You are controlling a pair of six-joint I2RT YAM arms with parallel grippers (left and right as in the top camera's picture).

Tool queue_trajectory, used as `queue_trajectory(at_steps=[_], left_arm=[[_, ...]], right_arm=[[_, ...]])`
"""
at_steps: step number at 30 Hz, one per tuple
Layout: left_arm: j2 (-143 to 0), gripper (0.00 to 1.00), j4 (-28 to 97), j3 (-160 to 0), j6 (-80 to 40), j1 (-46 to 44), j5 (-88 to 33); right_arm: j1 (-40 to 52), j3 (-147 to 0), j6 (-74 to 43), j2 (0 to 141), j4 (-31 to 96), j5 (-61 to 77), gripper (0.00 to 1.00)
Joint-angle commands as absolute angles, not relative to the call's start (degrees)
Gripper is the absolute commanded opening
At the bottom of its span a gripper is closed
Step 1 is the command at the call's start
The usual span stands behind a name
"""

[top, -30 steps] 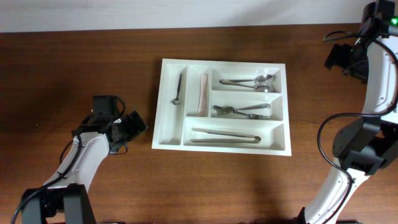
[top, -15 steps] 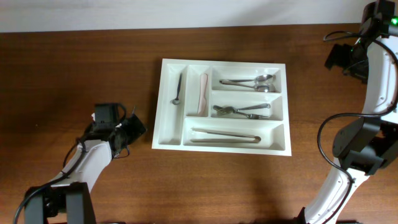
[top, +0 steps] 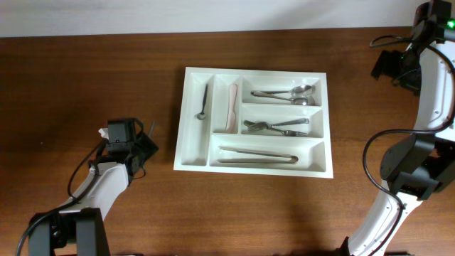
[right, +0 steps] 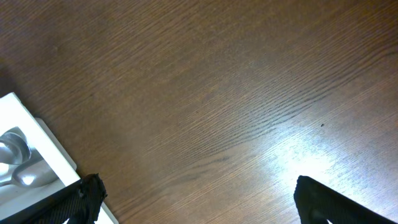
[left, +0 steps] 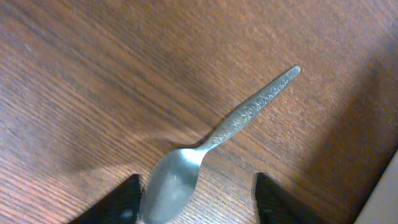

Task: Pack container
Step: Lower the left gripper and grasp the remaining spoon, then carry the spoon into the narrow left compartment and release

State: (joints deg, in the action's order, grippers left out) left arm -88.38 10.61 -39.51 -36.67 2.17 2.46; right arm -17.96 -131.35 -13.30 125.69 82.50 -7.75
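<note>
The white container lies mid-table with five compartments holding a dark small spoon, a pinkish knife, spoons, forks and tongs. A silver spoon with a patterned handle lies on the wood just left of the container. My left gripper is open and low over it, with the spoon's bowl between the fingertips, close to the left finger; it also shows in the overhead view. My right gripper is open and empty, at the table's far right.
The right wrist view shows the container's corner with spoon bowls at its left edge, and bare wood beside it. The table's back edge meets a pale wall. A corner of the container shows in the left wrist view.
My left gripper has moved slightly lower and turned a little over the loose spoon. The right arm and the container's contents have not moved.
</note>
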Motion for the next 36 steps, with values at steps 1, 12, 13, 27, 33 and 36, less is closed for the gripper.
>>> queue_trajectory(at_steps=[1,12,13,27,33,36], left_arm=[[-87.79,0.48,9.98,-39.03,-36.71,2.31,3.92],[-91.42,0.52,9.82,-37.6,-37.98,2.31,1.26],[-92.16,0.53,9.85,-37.52,-39.11,2.31,1.1],[-95.13,0.22,4.93,-37.52,-40.34,2.31,-1.78],[-95.13,0.02,4.78,-37.54,-40.34,2.31,-1.78],[-95.13,0.02,3.31,-37.54,-40.32,2.31,-2.02]], right_arm=[[-17.65,-131.13,-13.3,125.95,82.5,-8.64,0.99],[-17.65,-131.13,-13.3,125.95,82.5,-8.64,0.99],[-17.65,-131.13,-13.3,125.95,82.52,-8.64,0.99],[-17.65,-131.13,-13.3,125.95,82.5,-8.64,0.99],[-17.65,-131.13,-13.32,125.95,82.5,-8.64,0.99],[-17.65,-131.13,-13.3,125.95,82.5,-8.64,0.99]])
